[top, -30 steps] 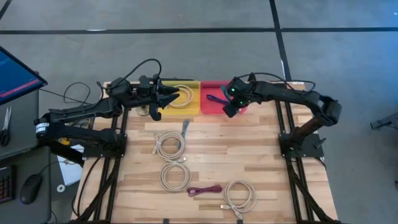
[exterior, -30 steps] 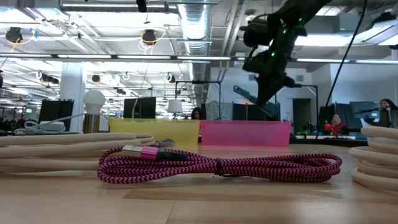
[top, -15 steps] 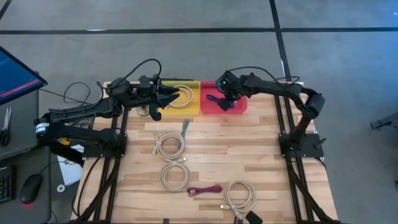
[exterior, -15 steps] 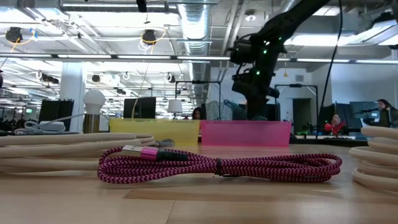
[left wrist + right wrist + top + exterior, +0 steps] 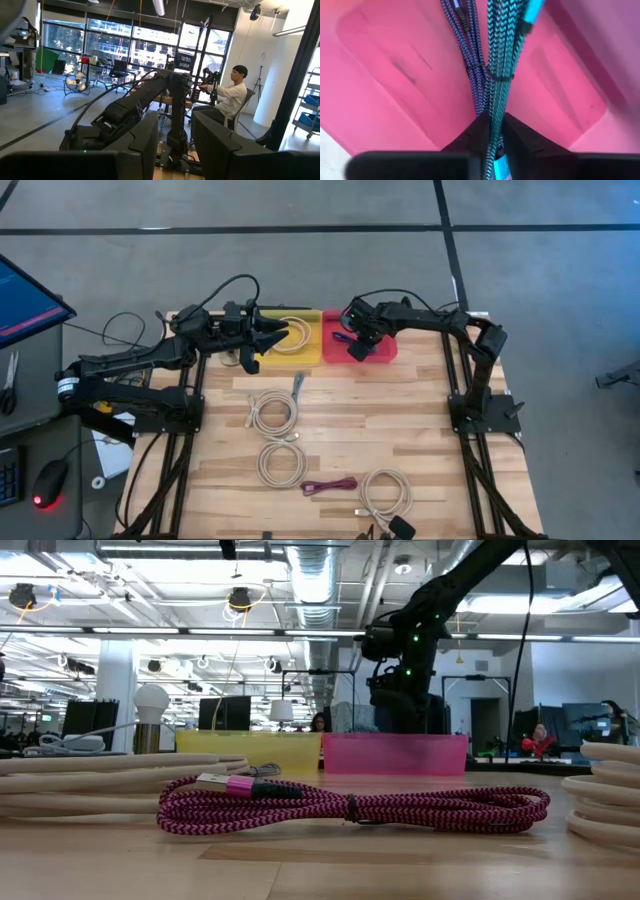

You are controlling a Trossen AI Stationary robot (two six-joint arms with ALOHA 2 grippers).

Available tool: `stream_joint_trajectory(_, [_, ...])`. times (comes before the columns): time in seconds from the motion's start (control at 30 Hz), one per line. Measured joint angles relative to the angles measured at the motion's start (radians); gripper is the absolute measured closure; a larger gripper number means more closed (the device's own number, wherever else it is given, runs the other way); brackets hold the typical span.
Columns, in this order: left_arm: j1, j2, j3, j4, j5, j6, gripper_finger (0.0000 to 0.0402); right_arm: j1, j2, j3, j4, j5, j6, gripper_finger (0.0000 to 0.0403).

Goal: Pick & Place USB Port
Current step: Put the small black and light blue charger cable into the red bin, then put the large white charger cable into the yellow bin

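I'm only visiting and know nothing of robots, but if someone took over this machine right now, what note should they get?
Right gripper: starting to release a teal braided cable, lowered into the pink plastic bin, beside a purple braided cable already lying there.
Left gripper: open, empty, waiting over the yellow plastic bin, which holds a cream coiled cable.
Done: teal cable brought to the pink bin.
Left: finish releasing it. Three cream coils, a grey braided cable and a magenta braided cable remain on the wooden table.

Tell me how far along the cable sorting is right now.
Done: a purple cable lies in the pink bin, a white one in the yellow bin. In hand: the right gripper is releasing a teal cable into pink. Left: five cables on the table.
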State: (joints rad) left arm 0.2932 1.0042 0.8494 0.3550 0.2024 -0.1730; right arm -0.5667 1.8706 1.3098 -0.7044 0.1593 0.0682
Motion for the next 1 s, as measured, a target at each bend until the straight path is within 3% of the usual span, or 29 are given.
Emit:
stream_joint_trajectory(0.27, [0.0, 0.0, 0.0, -0.002, 0.0, 0.0, 0.0285, -0.011, -0.033, 0.003, -0.039, -0.001, -0.036, 0.0288])
stream_joint_trajectory(0.5, [0.0, 0.0, 0.0, -0.01, 0.0, 0.0, 0.0285, 0.032, -0.112, 0.112, -0.254, -0.03, -0.103, 0.0274])
stream_joint_trajectory(0.83, [0.0, 0.0, 0.0, -0.027, 0.0, 0.0, 0.0285, 0.165, -0.288, 0.171, -0.344, -0.492, -0.092, 0.0289])
stream_joint_trajectory(1.0, [0.0, 0.0, 0.0, -0.027, 0.0, 0.0, 0.0285, 0.255, -0.368, 0.171, -0.345, -0.593, 0.028, 0.029])
